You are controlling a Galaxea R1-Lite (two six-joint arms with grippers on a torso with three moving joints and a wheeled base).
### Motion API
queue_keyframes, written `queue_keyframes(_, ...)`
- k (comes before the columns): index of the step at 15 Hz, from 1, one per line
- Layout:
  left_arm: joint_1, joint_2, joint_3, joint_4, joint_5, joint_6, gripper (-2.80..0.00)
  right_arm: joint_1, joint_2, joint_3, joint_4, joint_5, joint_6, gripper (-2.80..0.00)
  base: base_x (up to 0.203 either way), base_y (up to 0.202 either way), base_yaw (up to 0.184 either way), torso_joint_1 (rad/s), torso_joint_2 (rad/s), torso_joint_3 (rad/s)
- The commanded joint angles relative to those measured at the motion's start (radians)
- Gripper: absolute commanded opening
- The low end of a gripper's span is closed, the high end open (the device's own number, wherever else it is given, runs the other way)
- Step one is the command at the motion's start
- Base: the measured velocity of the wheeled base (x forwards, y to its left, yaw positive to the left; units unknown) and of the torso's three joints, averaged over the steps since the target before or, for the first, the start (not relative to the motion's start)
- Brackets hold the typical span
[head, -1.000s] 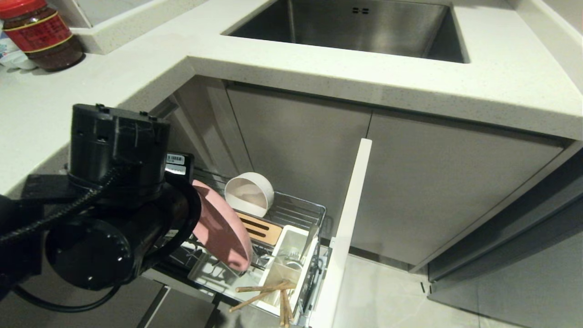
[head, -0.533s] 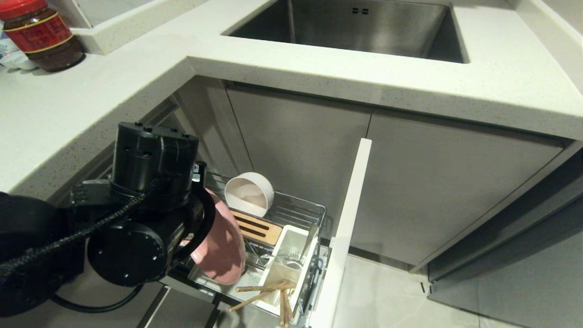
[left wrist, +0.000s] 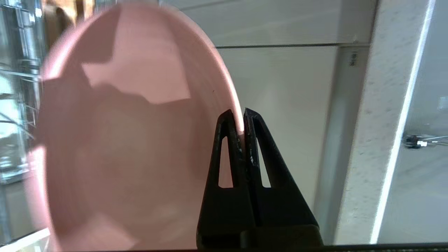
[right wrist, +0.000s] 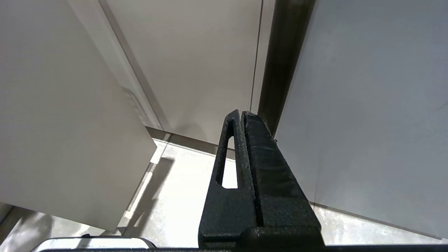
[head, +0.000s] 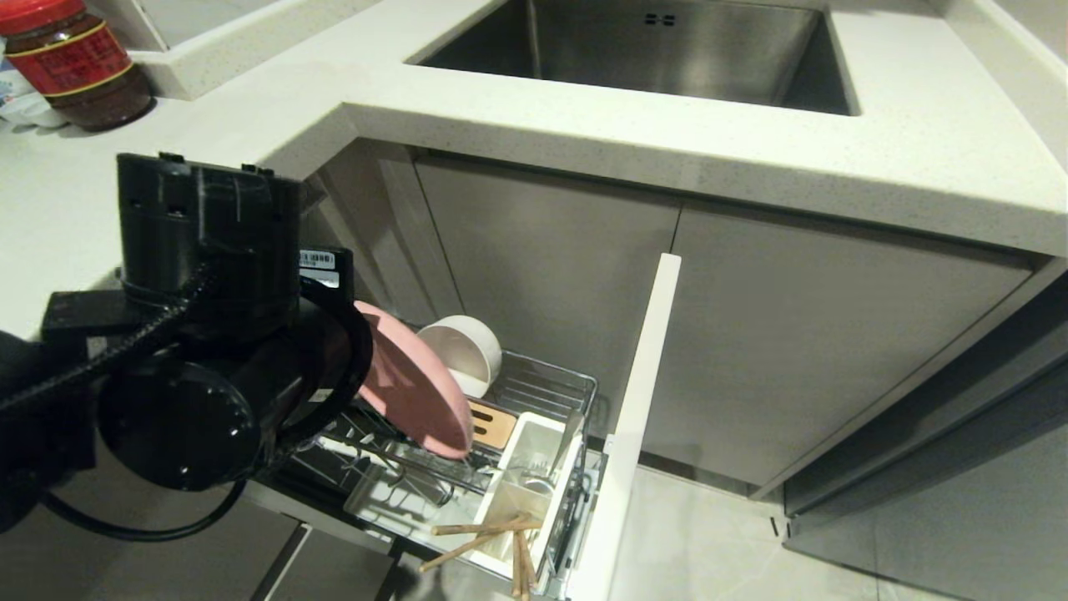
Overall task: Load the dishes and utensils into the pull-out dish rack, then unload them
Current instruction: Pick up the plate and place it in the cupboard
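My left gripper [left wrist: 241,117] is shut on the rim of the pink plate [left wrist: 122,140]. The plate [head: 413,384] hangs tilted on edge over the pull-out dish rack [head: 546,386], its lower edge close to the wires; in the head view my left wrist hides the gripper. The off-white bowl [head: 463,355] lies on its side at the rack's back, just behind the plate. The wooden chopsticks [head: 484,538] stick out of the white utensil holder [head: 534,455], and the fork [head: 538,482] glints inside it. My right gripper [right wrist: 241,113] is shut and empty, parked over the floor.
The rack's white cabinet front [head: 638,401] stands out into the room on the right. A slotted wooden strip [head: 494,424] lies between plate and holder. Overhead, the countertop [head: 584,125] with its steel sink [head: 667,50] overhangs the rack. A red-lidded jar [head: 75,63] stands far left.
The left arm dipped forward and down into the rack with the plate half a second ago, then drew back up. The plate now hangs higher than a second ago.
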Motion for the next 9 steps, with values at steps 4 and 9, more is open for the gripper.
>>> queue_keyframes(4, 0.007, 0.013, 0.051, -0.035, 0.003, -0.021, -2.8, 0.0, 0.001, 0.028, -0.001, 0.0, 0.0, -2.8, 0.0, 0.0, 0.0, 0.0, 0.0, 0.0)
queue_keyframes(9, 0.028, 0.045, 0.092, -0.052, -0.002, -0.044, -2.8, 0.0, 0.001, 0.028, -0.001, 0.001, 0.0, -2.8, 0.0, 0.0, 0.0, 0.0, 0.0, 0.0)
